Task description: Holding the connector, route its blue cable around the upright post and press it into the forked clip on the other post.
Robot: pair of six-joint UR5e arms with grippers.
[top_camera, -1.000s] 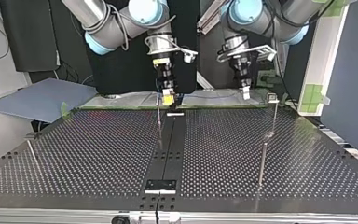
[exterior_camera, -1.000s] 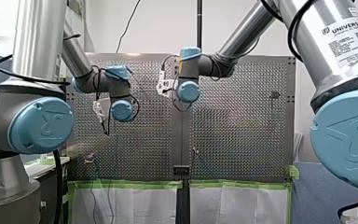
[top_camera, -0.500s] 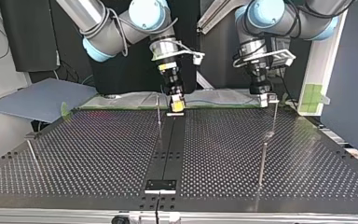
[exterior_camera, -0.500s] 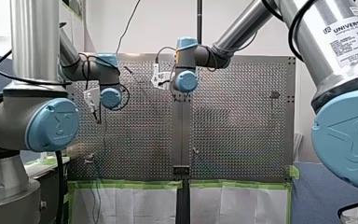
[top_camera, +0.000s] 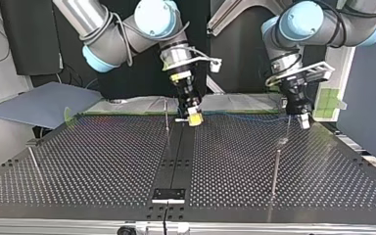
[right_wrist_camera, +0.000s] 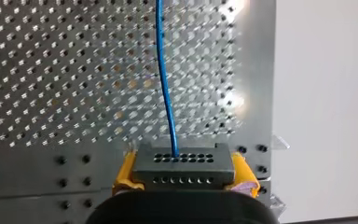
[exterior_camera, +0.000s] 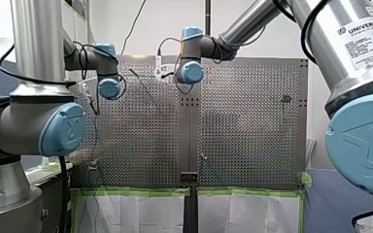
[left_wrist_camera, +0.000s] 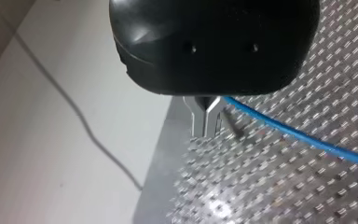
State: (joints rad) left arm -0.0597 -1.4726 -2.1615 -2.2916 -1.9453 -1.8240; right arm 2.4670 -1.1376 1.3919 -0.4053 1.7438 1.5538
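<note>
The right end effector (top_camera: 194,119) clamps the connector (right_wrist_camera: 182,169) between yellow pads. The blue cable (right_wrist_camera: 165,84) runs taut to the left end effector (left_wrist_camera: 207,122), pinched narrowly on it, above the tabletop (top_camera: 103,156).

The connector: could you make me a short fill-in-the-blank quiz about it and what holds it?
1. In the right wrist view, the connector is clamped between pads coloured ____.
2. The cable leaving the connector is coloured ____.
3. In the top view, my left gripper and my right gripper are joined by the thin ____.
4. The metal table is covered with rows of small ____.

Missing words: yellow; blue; cable; holes.
</note>
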